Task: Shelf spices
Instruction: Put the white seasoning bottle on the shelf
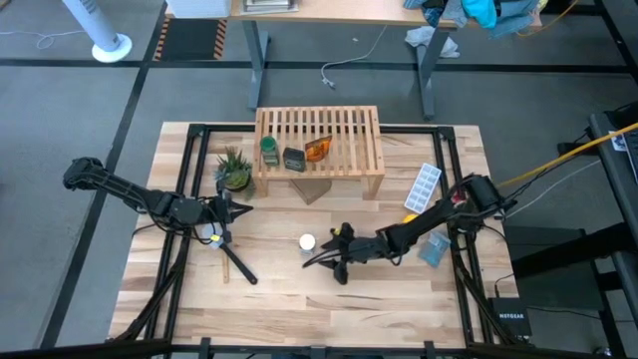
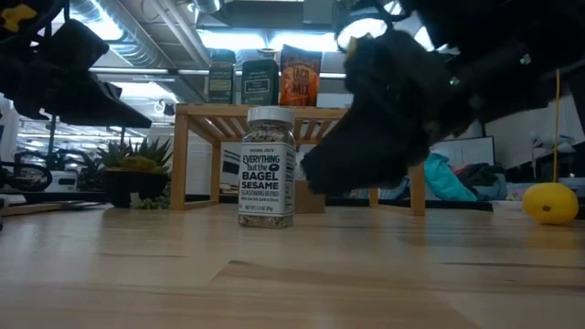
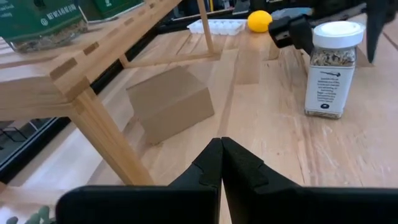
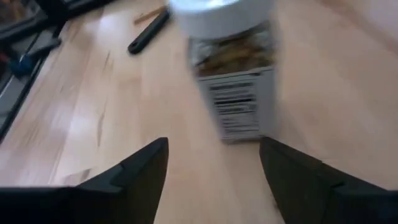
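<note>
The white-capped jar [image 1: 307, 241] stands upright on its base on the table in front of the shelf [image 1: 319, 140], and shows again as the jar [image 2: 266, 169] and the jar [image 3: 333, 68]. On the shelf's slatted top stand the green-lidded jar [image 1: 269, 150], the dark tin [image 1: 293, 159] and the orange taco mix packet. My right gripper [image 4: 214, 146] is open just to the right of the white-capped jar [image 4: 233, 81], its fingers short of it. My left gripper [image 3: 221, 155] is shut and empty, near the shelf's left leg.
A potted plant [image 1: 234, 170] sits at the shelf's left. A cardboard box [image 3: 171, 102] lies under the shelf. An ice tray [image 1: 423, 186], a lemon [image 2: 550, 203] and a blue item [image 1: 434, 249] are on the right. A black stick [image 1: 237, 264] lies near my left gripper.
</note>
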Robot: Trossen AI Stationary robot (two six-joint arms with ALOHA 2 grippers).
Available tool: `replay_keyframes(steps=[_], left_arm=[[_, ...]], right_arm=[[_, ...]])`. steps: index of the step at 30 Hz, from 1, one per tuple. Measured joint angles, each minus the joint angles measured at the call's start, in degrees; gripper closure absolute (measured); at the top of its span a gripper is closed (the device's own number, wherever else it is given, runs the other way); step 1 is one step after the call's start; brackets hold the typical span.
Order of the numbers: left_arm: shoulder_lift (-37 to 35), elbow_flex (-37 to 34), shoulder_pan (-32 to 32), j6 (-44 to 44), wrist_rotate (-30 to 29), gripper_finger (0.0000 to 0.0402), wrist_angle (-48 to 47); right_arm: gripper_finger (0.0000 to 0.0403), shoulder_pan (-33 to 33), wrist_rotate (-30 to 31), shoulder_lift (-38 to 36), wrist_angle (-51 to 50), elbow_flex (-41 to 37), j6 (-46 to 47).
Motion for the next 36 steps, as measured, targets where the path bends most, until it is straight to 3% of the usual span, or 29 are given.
replay_keyframes(steps=[6,14,26,36], left_arm=[[0.0,0.0,0.0,-1.7,0.0,0.04,-1.1],[0.0,0.0,0.0,-2.0,0.7,0.04,-1.0],[0.0,0.0,0.0,-3.2,2.0,0.04,-1.0],[0.0,0.0,0.0,-3.3,3.3,0.04,-1.0]], right_arm=[[0.0145,-0.1,-1.0,4.9,-0.2,4.2,-4.0],[0.0145,-0.1,6.8,8.3,-1.4,6.6,-5.1],[0.0145,-0.5,11.3,8.6,-1.1,6.9,-7.0],[0.0145,-1.6,10.4,8.6,3.7,6.9,-11.3]])
